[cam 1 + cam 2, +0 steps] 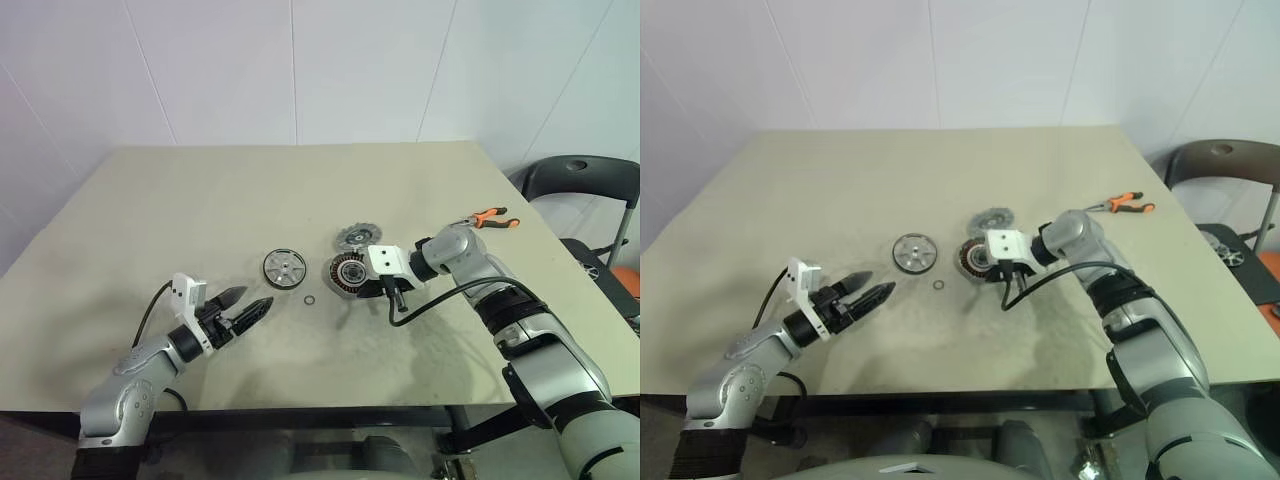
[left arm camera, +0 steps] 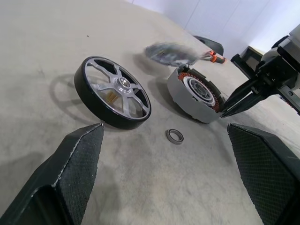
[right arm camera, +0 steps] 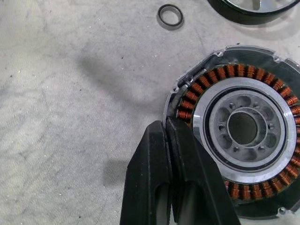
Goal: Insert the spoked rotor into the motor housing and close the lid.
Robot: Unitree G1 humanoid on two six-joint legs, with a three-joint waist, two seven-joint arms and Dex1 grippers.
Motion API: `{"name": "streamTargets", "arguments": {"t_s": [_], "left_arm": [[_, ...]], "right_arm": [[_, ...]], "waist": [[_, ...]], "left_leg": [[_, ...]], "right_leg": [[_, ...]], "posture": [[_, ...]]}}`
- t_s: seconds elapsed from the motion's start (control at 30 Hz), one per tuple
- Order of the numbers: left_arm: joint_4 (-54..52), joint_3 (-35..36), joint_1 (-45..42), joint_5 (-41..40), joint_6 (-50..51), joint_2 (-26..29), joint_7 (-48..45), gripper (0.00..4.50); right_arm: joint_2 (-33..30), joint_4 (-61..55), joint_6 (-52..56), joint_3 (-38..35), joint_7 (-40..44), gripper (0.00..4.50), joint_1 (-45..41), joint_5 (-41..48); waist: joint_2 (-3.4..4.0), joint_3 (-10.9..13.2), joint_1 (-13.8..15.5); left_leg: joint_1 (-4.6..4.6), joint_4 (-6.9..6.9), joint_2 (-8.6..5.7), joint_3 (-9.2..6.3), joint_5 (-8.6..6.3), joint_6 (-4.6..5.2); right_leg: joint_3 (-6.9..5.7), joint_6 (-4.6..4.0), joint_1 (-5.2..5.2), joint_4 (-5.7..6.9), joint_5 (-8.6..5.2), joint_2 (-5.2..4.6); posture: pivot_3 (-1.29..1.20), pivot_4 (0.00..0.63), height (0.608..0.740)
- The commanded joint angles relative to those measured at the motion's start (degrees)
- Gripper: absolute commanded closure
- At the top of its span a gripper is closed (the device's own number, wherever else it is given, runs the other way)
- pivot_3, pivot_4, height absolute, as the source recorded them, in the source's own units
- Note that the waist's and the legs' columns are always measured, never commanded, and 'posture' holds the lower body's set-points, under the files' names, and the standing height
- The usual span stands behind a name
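Observation:
The motor housing point(image 1: 348, 272) lies mid-table, its copper windings point(image 3: 220, 75) and silver hub showing. My right gripper point(image 3: 167, 123) is shut on the housing's rim, with one finger outside the wall and the other over the windings. The spoked rotor point(image 1: 283, 267), a silver wheel with a dark rim, rests just left of the housing. Just beyond the housing lies the ribbed grey lid point(image 1: 355, 236). My left gripper point(image 1: 245, 305) hovers open to the front left of the rotor, holding nothing, with its fingers point(image 2: 77, 164) pointing at the parts.
A tiny metal ring point(image 1: 310, 300) lies on the table in front of the rotor and housing. Orange-handled pliers point(image 1: 490, 218) sit near the table's right edge. A dark chair point(image 1: 580, 180) stands off to the right. The table point(image 1: 200, 200) is beige.

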Motion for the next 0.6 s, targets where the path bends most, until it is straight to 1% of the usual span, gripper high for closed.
{"name": "streamTargets", "arguments": {"t_s": [0.03, 0.17, 0.33, 0.43, 0.6], "left_arm": [[-0.3, -0.5, -1.1, 0.1, -1.1, -0.3, -0.4, 0.03], [0.2, -0.5, -1.3, 0.1, -1.3, -0.3, -0.5, 0.03], [1.0, -0.5, -1.7, 0.0, -1.5, -0.3, -0.6, 0.03], [1.4, -0.7, -2.2, 0.0, -1.5, -0.3, -0.7, 0.03], [1.2, -1.8, -3.8, 0.1, -0.7, -0.8, 0.0, 0.03]], "right_arm": [[-1.9, -2.8, 0.4, -1.0, 1.7, 4.48, -0.6, 0.4], [-5.7, -10.5, 6.6, -2.4, 7.4, 4.48, 2.0, 3.7], [-11.5, -25.9, 15.4, -3.7, 11.3, 4.48, 9.5, 8.5], [-12.6, -31.6, 19.8, -4.0, 10.7, 4.48, 12.5, 10.2], [-10.6, -36.0, 24.3, -4.2, 6.6, 4.48, 14.7, 11.2]], "waist": [[0.0, 0.0, 0.2], [0.01, 0.0, 0.4], [0.01, 0.0, 0.4], [0.02, 0.0, 0.2], [0.01, 0.0, 0.2]], "left_leg": [[0.0, 0.0, 0.0, 0.0, 0.0, 0.0], [-0.07, 0.0, 0.0, -0.01, 0.0, 0.0], [-0.12, -0.04, -0.01, -0.01, -0.04, 0.05], [-0.12, -0.05, 0.0, -0.01, -0.04, 0.05], [-0.08, 0.06, 0.02, -0.01, -0.04, 0.06]], "right_leg": [[0.0, 0.0, 0.01, 0.0, 0.0, 0.0], [0.0, 0.0, -0.02, -0.05, 0.0, -0.01], [-0.01, 0.0, -0.09, -0.09, 0.0, -0.04], [-0.01, 0.0, -0.1, -0.07, -0.01, -0.04], [-0.03, 0.0, -0.07, -0.06, -0.01, -0.04]], "posture": [[0.0, 0.0, 0.74], [0.0, 0.0, 0.74], [0.0, 0.0, 0.74], [0.0, 0.0, 0.74], [0.0, 0.0, 0.74]]}}
